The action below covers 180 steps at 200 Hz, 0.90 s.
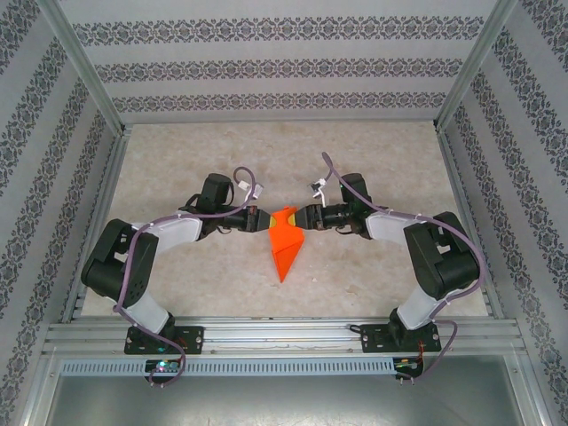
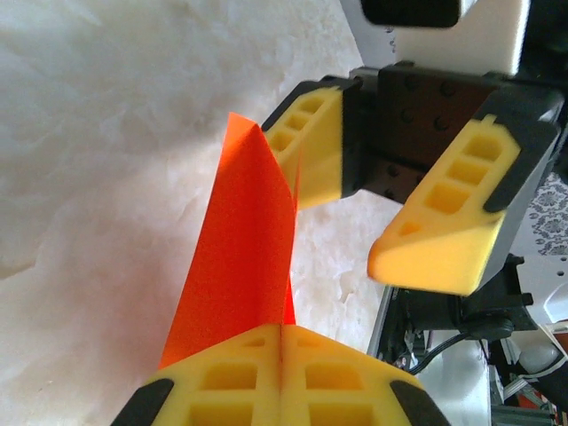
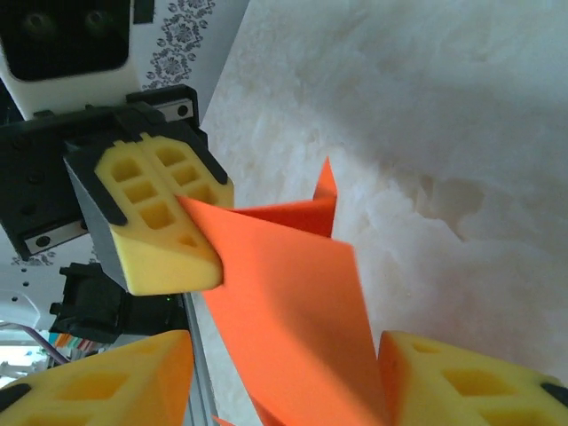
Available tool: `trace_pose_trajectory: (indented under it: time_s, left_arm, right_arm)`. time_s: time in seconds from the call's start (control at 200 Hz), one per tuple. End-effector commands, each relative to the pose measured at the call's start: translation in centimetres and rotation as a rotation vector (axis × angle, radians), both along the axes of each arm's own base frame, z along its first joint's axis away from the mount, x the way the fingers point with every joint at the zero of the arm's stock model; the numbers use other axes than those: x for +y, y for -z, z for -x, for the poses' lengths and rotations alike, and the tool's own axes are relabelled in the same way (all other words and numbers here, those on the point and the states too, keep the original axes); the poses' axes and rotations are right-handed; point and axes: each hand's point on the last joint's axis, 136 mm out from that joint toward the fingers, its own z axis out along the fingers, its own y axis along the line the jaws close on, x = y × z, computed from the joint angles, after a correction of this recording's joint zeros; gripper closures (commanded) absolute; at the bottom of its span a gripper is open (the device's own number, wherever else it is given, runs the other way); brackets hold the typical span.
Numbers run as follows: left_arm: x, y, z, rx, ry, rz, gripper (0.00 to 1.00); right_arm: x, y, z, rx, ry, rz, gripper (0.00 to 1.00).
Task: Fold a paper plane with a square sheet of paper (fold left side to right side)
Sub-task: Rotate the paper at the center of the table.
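The paper plane (image 1: 286,246) lies in the middle of the table (image 1: 177,169), between the two grippers, its sharp tip pointing toward the arm bases and its wide end lifted up where the grippers meet.

The left gripper (image 1: 261,219) comes in from the left and is clenched on the wide end. In the left wrist view its yellow fingers (image 2: 222,382) are pressed flat together with the orange paper (image 2: 244,240) pinched in the seam between them – the sheet stands upright on its edge out in front of them.

The right gripper (image 1: 307,216) faces it from the other side, very close. Its jaws stand apart: from the left wrist camera, one yellow finger (image 2: 315,146) sits just beside the far edge of the paper, and the other finger (image 2: 444,235) is well off to the side. In the right wrist view a flap of the paper (image 3: 293,311) runs down between that gripper's own two fingers – not squeezed by them – while the left gripper (image 3: 191,235) grips the paper's corner opposite.
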Motion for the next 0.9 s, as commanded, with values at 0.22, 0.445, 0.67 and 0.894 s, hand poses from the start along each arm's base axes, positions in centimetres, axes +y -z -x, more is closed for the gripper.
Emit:
trace_pose_trajectory:
  time_s: [0.22,0.445,0.67,0.894]
  left_arm:
    - [0.3,1.3,0.0,0.005,0.012,-0.033,1.00]
    - [0.3,1.6,0.0,0.012,0.008,-0.036,0.99]
    - [0.8,2.2,-0.1,0.015,-0.012,-0.072,0.73]
    - [2.5,2.7,-0.5,-0.042,-0.093,-0.190,0.45]
  right_arm:
    - [0.2,-1.5,-1.4,-0.046,-0.008,-0.018,0.62]
    - [0.0,-0.5,-1.7,-0.024,0.014,0.010,0.82]
    - [-0.3,0.5,-2.2,-0.002,0.049,0.046,1.00]
    - [-0.8,2.0,-2.9,0.044,0.099,0.107,1.00]
